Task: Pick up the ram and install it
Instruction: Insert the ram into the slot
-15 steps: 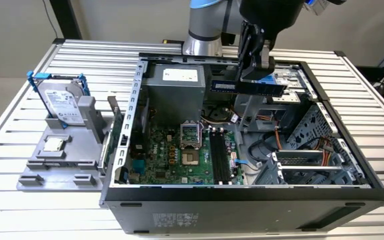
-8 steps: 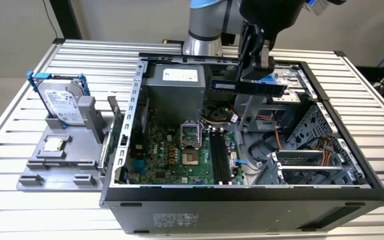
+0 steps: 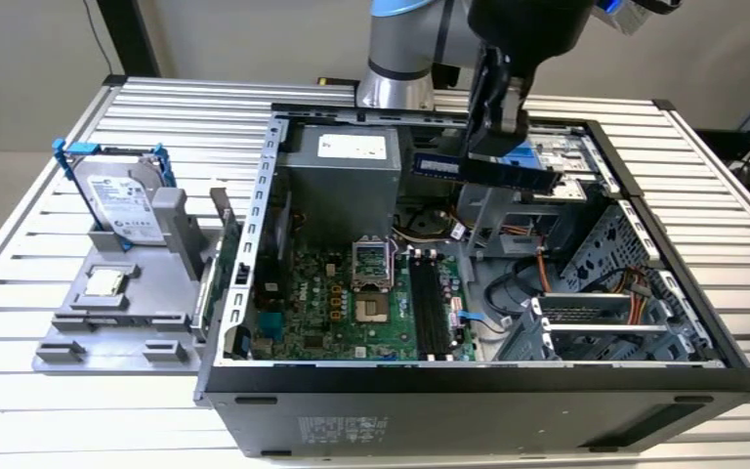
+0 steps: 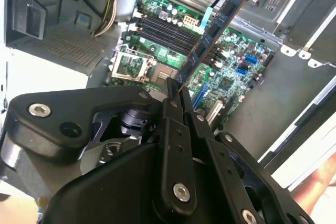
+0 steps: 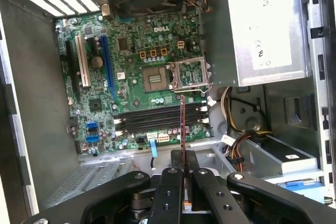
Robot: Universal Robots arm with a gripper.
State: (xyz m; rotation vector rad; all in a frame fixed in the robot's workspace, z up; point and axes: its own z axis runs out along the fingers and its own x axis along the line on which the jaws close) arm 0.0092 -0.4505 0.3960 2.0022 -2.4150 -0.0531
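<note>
Dark ram (image 3: 483,172), edge hidden in pincer (image 5: 181,162)

The exterior view is looking down at an angle from up high, taking in the whole open PC case (image 3: 479,410) and slatted table (image 3: 36,420). Both wrist views are sitting right behind the gripper (image 5: 182,153), peering close at the motherboard (image 5: 136,82), which all three are sharing.

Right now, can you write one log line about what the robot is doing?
end effector: shut on ram | ram: held over open computer case | memory slots: empty | install: not yet done
</note>
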